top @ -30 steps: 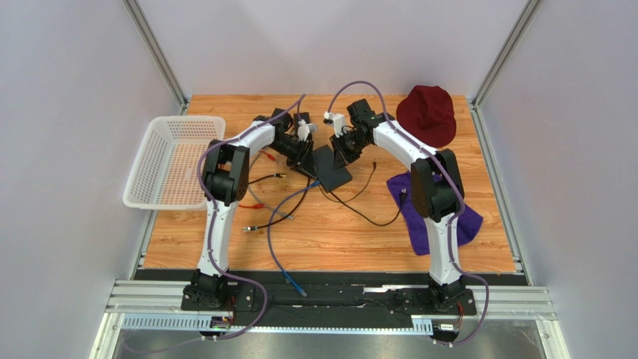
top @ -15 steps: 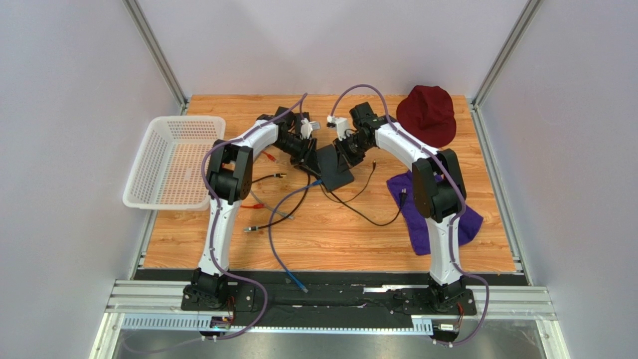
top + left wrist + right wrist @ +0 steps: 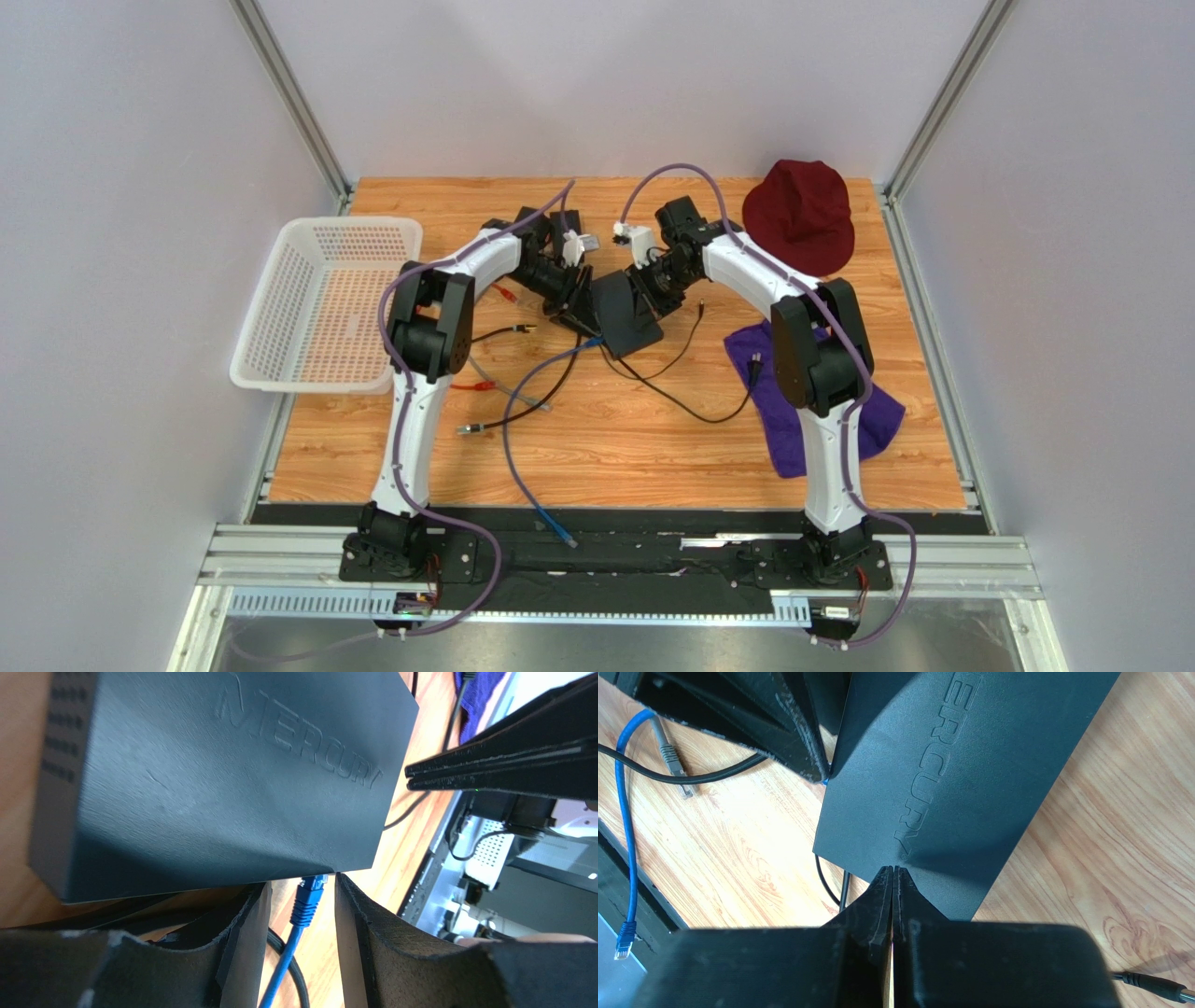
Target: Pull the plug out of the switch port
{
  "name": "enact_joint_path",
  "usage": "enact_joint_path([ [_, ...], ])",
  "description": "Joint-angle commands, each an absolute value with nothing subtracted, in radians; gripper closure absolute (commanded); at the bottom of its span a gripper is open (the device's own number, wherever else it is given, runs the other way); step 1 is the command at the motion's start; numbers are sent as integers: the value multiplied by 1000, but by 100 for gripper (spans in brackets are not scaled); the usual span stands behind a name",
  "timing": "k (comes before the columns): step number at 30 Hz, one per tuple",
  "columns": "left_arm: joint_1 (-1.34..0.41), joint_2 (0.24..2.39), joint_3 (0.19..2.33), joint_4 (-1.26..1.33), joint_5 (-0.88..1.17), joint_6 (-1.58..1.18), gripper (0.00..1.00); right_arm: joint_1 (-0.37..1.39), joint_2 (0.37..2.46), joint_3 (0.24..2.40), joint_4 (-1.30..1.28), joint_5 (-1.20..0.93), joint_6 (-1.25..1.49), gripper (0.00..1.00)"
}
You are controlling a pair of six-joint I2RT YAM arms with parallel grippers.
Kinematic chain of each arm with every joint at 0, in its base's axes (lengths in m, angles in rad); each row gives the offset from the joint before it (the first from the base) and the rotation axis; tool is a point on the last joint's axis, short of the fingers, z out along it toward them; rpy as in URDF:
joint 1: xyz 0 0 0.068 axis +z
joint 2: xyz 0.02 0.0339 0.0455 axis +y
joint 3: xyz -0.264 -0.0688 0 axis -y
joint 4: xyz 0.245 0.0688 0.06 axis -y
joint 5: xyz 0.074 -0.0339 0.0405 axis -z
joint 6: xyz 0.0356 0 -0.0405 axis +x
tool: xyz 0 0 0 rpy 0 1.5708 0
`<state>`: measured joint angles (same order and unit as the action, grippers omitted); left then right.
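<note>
The switch [image 3: 210, 791] is matt black plastic, finely textured, with embossed lettering. The surface [image 3: 1102, 854] is lightly glossy grained wood; the plug [image 3: 307, 899] is smooth blue plastic.

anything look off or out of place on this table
Nothing spilled or visibly damaged. The black switch lies skewed to the table edges among loose, crisscrossing cables, and a maroon hat and purple cloth on the right look unrelated to the job.

Switch [image 3: 622, 311] mid-table, basket [image 3: 326, 301] far left, hat [image 3: 800, 213] back right.
</note>
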<state>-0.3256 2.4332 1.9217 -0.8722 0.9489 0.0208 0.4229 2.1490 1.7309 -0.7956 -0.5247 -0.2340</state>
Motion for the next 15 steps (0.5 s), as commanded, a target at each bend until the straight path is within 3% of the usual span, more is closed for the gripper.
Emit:
enact_joint_path([
  [1, -331, 2378, 1878, -879, 957, 49, 52, 425, 2154, 1732, -778, -538, -232, 100],
  [15, -344, 2424, 1914, -914, 962, 51, 55, 433, 2184, 1735, -776, -534, -233, 100],
])
